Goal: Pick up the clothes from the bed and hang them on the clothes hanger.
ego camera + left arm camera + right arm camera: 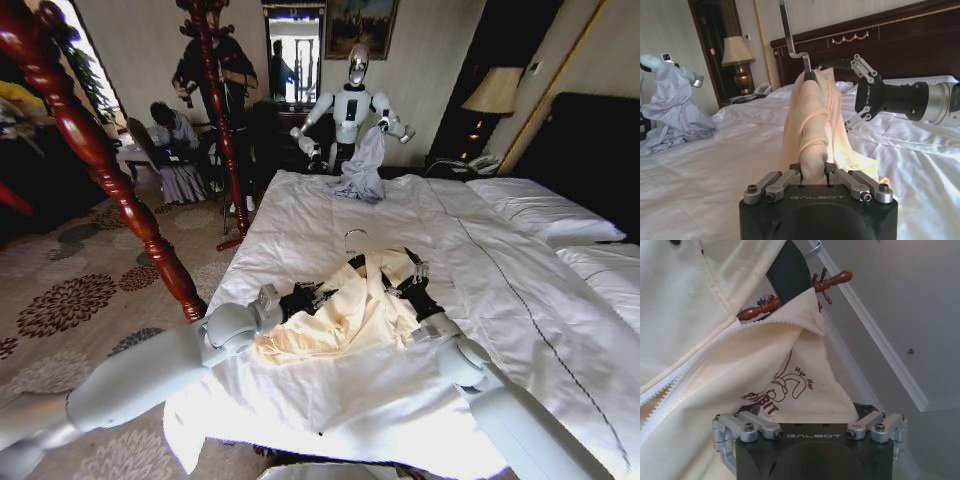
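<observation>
Two pale robot arms reach in from the lower edge of the head view and meet over the bed [470, 270], a wide bed with white sheets and a thin dark stitched line running down its right half. Between them hangs the cream-yellow sweatshirt [345, 305], bunched and draped, its lower folds resting on the sheet. On the left side the left end effector [312, 296] presses into the fabric; from its wrist camera its fingers [771, 184] are closed on a twisted column of the cloth. On the other side the right end effector [413, 283] sits against the garment's upper edge, and from the left wrist camera it appears with fingers spread apart beside the cloth [860, 92]. A silver wire hook [790, 35] rises above the top of the sweatshirt. From the right wrist camera the zipper and a dark red printed chest mark [782, 390] show close up, with the dark hanger neck [787, 270] above. Beside the bed on the left stands a reddish-brown turned wooden coat stand [90, 150]. At the far end of the bed lies a grey garment [362, 165], held by another white robot [352, 100]
</observation>
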### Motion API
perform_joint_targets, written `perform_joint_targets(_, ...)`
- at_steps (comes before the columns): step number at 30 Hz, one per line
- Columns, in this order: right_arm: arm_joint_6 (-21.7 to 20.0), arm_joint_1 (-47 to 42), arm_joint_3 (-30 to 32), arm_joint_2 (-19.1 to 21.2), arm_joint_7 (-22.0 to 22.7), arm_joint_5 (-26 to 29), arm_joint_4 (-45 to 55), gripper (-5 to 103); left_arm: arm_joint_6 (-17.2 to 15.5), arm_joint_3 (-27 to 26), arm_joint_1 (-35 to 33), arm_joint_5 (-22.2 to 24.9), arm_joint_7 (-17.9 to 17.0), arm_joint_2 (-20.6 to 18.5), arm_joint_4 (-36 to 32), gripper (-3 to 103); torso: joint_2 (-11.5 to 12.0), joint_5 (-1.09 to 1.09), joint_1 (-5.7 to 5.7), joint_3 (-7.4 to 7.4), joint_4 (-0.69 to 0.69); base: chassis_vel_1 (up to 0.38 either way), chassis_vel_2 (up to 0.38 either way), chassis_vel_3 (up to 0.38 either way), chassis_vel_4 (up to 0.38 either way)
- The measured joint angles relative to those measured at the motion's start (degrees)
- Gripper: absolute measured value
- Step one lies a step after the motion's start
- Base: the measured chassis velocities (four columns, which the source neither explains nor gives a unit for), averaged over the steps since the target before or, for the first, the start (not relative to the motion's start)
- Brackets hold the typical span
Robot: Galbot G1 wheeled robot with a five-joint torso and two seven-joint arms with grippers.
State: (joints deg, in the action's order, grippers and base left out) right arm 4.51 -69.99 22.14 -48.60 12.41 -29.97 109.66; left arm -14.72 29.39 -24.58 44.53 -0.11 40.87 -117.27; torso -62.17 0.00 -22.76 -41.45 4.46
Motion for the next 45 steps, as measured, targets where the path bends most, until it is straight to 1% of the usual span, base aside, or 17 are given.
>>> perform_joint_targets(21,0.0,-0.5,1.4,0.6,0.0,1.2,0.4,100,0.5,-0.6,-1.1,-0.6,-0.2,0.0,0.1,18,0.0,0.00,0.00,0.00,0.00,0.000,0.000,0.000,0.000)
perform_joint_targets(27,0.0,-1.3,2.1,0.7,0.2,1.9,0.7,100,0.7,-1.3,-1.5,-0.6,-0.9,0.3,0.0,18,0.0,0.00,0.00,0.00,0.00,0.000,0.000,0.000,0.000)
perform_joint_targets(37,0.0,-3.6,3.6,0.8,0.9,2.5,0.9,100,1.6,-3.0,-4.1,-0.8,-2.9,0.1,-0.3,18,0.0,0.00,0.00,0.00,0.00,0.000,0.000,0.000,0.000)
perform_joint_targets(43,-0.7,-3.7,3.7,0.9,1.5,5.5,0.9,100,1.7,-5.0,-5.9,-0.9,-3.1,-1.0,-1.3,18,0.0,0.00,0.00,0.00,0.00,0.000,0.000,0.000,0.000)
perform_joint_targets(45,-1.5,-3.6,3.8,1.2,1.9,8.1,0.7,100,1.7,-7.1,-8.0,-1.1,-3.2,-2.0,-2.3,18,0.0,0.00,0.00,0.00,-0.01,0.000,0.000,0.000,0.000)
